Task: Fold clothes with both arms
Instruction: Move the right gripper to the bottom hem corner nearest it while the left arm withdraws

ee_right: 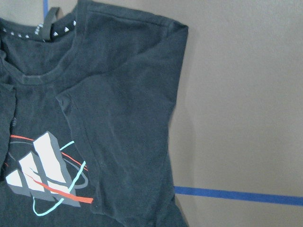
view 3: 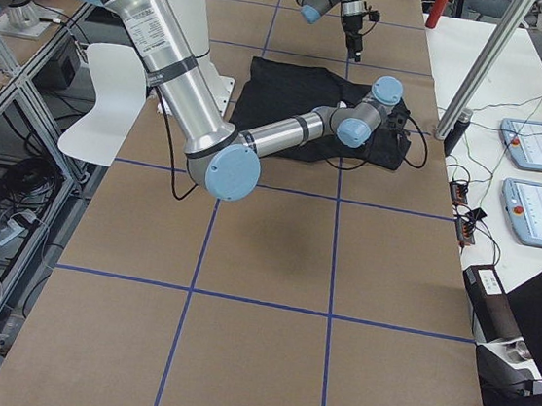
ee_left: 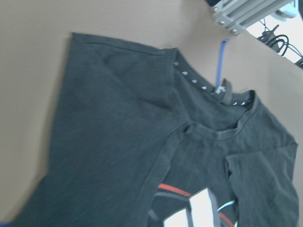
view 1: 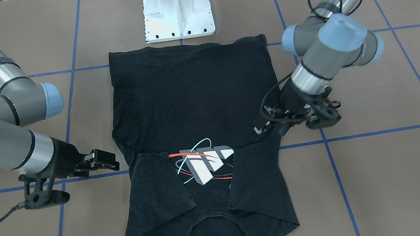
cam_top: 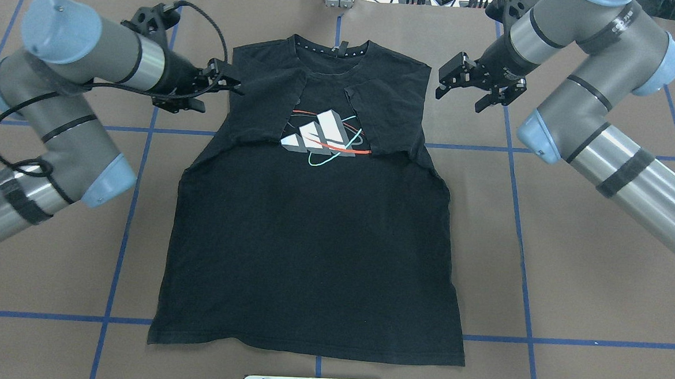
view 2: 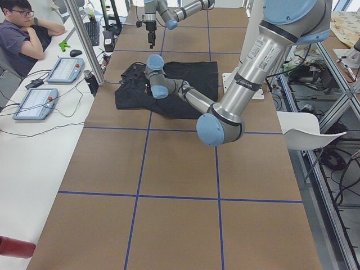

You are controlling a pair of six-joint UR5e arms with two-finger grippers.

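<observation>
The clothes are one black T-shirt lying flat on the brown table, collar toward the far edge in the overhead view. Both sleeves are folded in over the chest and partly cover the white-grey block graphic with its red and teal rings. My left gripper hovers open at the shirt's left shoulder edge with nothing in it. In the front-facing view the left gripper sits over the folded sleeve's edge. My right gripper stands open and empty over bare table just beyond the right shoulder. Both wrist views show shirt and table.
The white pedestal base stands at the hem side of the shirt. Blue tape lines cross the brown table. A seated person and control tablets are at a side bench beyond the collar end.
</observation>
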